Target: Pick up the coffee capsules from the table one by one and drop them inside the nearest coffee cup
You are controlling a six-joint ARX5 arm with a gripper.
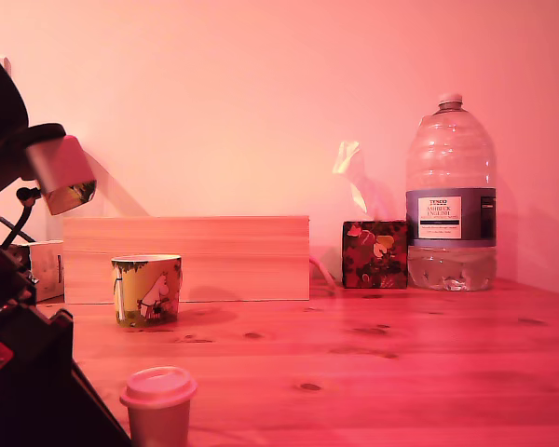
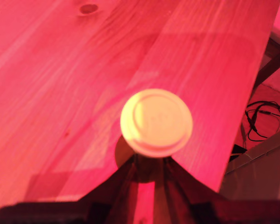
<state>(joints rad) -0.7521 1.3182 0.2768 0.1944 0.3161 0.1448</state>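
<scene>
One coffee capsule (image 2: 156, 122) stands lid up on the table (image 2: 60, 93), close to the table's edge. My gripper (image 2: 151, 163) reaches it at a slant from above. Its two dark fingers (image 2: 126, 170) narrow to a V and run in under the lid rim on both sides of the pod's body, so it looks shut on it. The fingertips are hidden by the lid. In the exterior view the same capsule (image 1: 158, 402) sits at the bottom edge beside the dark arm (image 1: 28, 372). The yellow-green coffee cup (image 1: 147, 289) stands upright farther back. I cannot tell whether the capsule is lifted.
A long pale wooden box (image 1: 186, 259) lies behind the cup. A patterned tissue box (image 1: 374, 253) and a large water bottle (image 1: 450, 200) stand at the back on the exterior view's right. Beyond the table edge, cables (image 2: 263, 121) lie on the floor.
</scene>
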